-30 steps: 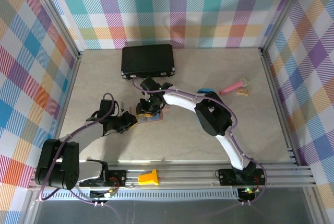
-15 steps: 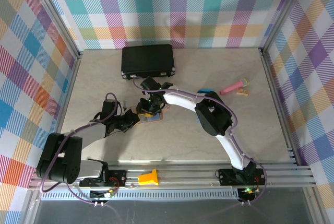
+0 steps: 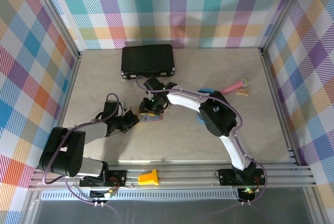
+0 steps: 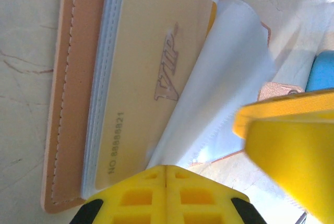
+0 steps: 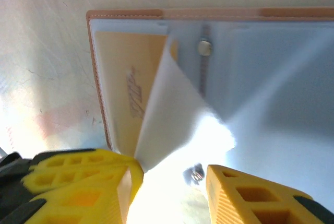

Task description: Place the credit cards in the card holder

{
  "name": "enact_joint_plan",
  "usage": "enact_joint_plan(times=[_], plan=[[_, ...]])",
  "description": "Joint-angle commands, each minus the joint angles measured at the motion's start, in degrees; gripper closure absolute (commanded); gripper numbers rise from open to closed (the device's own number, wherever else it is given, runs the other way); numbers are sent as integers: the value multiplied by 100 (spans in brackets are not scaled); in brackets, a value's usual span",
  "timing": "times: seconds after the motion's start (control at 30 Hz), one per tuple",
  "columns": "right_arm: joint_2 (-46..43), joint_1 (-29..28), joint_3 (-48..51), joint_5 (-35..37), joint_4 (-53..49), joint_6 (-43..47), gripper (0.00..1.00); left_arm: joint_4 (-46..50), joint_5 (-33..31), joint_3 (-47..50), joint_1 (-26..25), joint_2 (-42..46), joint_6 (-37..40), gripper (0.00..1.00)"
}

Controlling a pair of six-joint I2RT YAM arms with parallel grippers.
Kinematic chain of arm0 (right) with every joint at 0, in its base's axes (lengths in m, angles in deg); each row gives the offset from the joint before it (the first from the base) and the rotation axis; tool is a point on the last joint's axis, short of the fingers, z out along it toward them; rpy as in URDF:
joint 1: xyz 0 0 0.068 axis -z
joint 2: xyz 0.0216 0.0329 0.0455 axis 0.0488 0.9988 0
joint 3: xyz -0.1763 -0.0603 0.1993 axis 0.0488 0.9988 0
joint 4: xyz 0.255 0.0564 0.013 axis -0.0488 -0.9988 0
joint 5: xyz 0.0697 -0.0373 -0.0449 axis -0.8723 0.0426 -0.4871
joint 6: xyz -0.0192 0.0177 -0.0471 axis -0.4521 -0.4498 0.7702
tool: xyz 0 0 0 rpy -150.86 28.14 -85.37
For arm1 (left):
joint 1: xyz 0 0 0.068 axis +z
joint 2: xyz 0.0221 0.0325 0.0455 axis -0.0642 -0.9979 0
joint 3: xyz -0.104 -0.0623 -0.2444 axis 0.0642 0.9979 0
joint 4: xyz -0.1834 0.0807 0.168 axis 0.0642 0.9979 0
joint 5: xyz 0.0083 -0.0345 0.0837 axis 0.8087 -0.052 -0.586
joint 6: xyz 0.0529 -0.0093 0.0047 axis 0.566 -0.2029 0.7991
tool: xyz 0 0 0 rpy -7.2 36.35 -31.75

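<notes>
The card holder lies open on the table, salmon leather round bluish-grey sleeves; in the top view the holder sits mid-table between both grippers. One orange-yellow credit card marked VIP lies in its left pocket, and the same card shows from the right wrist. A translucent sleeve flap stands lifted beside it. My left gripper is shut, its tips at the holder's near edge by the card. My right gripper hangs open over the holder, the flap's corner at my left gripper's tips.
A large black case lies at the back. A blue tray is partly hidden behind the right arm. A pink object and a small tan piece lie at the right. A yellow part rests on the front rail.
My left gripper has closed and moved in to the holder's near edge. My right gripper shifted slightly right over the holder and opened a little.
</notes>
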Motion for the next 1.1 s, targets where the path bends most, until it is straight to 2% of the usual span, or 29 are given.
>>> enact_joint_plan(times=[0.0,0.17,0.47,0.87,1.07], plan=[[-497,209,314,225,248,51,57,-28,-84,15,-40,-55,111,100],[-433,261,394,163,367,197,57,36,-83,-19,-44,-67,130,100],[-60,248,223,-700,945,297,58,253,-131,-108,-44,81,185,100],[224,187,-72,-984,1025,111,58,617,-244,-215,-31,287,309,100],[373,103,-165,-1537,1605,-26,58,1614,-651,-513,105,744,452,100]])
